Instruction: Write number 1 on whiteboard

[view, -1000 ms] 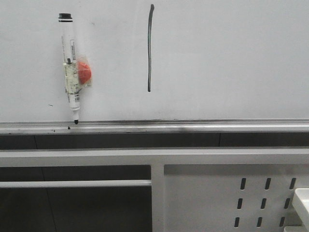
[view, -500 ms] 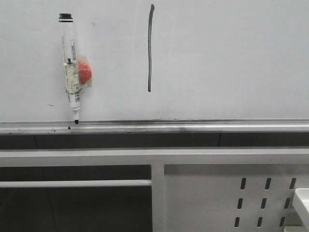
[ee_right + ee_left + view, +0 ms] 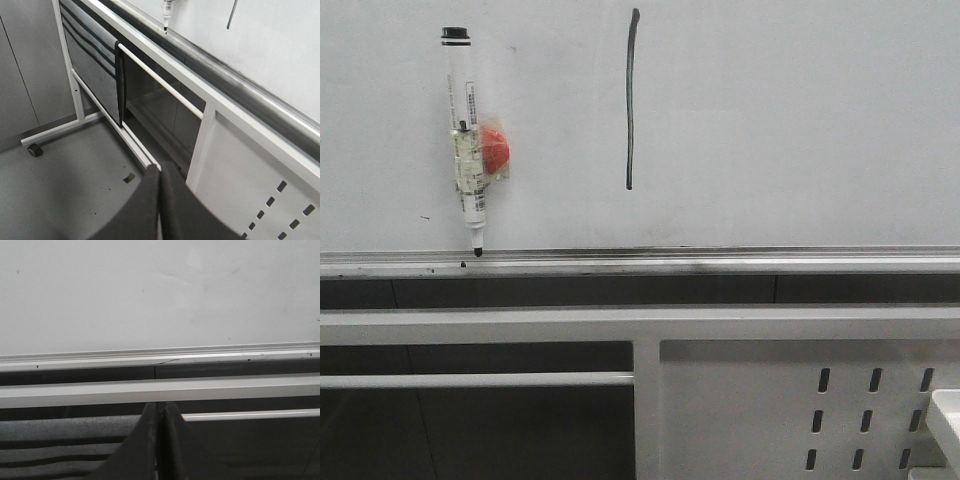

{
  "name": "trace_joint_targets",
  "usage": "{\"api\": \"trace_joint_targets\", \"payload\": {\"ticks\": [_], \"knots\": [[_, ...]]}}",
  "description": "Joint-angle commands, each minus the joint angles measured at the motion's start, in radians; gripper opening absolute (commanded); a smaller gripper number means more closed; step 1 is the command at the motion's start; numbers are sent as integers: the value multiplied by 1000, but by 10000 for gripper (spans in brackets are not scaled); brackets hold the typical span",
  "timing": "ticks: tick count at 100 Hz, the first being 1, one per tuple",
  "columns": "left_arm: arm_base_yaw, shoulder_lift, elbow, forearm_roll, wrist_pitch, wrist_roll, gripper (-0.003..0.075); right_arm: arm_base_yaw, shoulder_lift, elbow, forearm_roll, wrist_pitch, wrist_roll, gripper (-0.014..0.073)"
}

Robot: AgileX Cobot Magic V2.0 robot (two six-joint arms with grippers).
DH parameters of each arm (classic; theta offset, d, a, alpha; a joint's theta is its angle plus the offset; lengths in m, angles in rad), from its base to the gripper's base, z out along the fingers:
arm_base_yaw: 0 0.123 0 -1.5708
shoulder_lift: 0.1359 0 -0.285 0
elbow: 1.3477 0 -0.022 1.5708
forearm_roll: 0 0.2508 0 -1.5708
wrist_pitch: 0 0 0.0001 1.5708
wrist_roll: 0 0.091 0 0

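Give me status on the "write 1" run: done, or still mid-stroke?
Looks done: the number 1 stands as a full vertical stroke on the whiteboard. The marker hangs on the board, tip by the rail. In hand: nothing; left gripper and right gripper are shut, empty, away from the board. Nothing visibly left.

A: State the carrying surface.
B: The whiteboard (image 3: pixel 800 120), upright, with a silver rail (image 3: pixel 720 264) along its lower edge.

A: What is on it?
B: A marker (image 3: pixel 465 140), tip down, the tip just above the rail. An orange-red piece (image 3: pixel 496 150) sits behind the barrel. The number 1 (image 3: pixel 631 100) stands right of the marker, apart from it.
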Motion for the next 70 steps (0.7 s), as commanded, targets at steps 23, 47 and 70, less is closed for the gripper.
{"api": "trace_joint_targets", "payload": {"ticks": [23,47,70], "knots": [[4,-20,35,-12,-51,0,-20,-9,5,-1,7,-108,1,-56],[4,-20,35,-12,-53,0,-20,-75,0,145,-9,-337,1,-56],[4,-20,35,-12,-53,0,-20,-319,-25,157,-16,-356,55,-56]]}}
